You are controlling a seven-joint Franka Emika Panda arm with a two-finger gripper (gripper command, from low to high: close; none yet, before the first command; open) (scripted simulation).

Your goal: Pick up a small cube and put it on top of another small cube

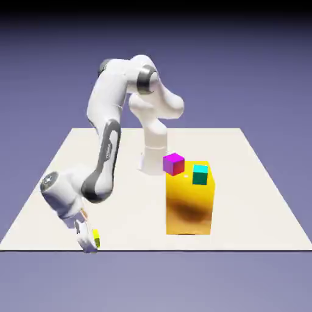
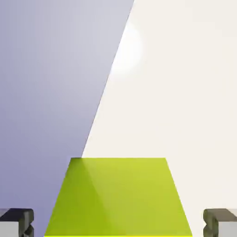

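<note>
While the hand [image 1: 90, 241] straddles one lime cube [image 1: 96, 238], two others top one block [image 1: 190, 210]

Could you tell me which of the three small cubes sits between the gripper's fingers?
The yellow-green cube, at the table's near edge; the magenta cube and cyan cube are at the orange block.

Small cube [image 2: 118, 196] bottom cut off, seemingly.

Three small cubes show: one tiny yellow-green cube [image 1: 96, 238] at seven o'clock, one magenta cube [image 1: 173, 163] and one cyan cube [image 1: 200, 174]. One big orange-yellow block [image 1: 190, 207] stands on one pale table [image 1: 256, 183].
</note>
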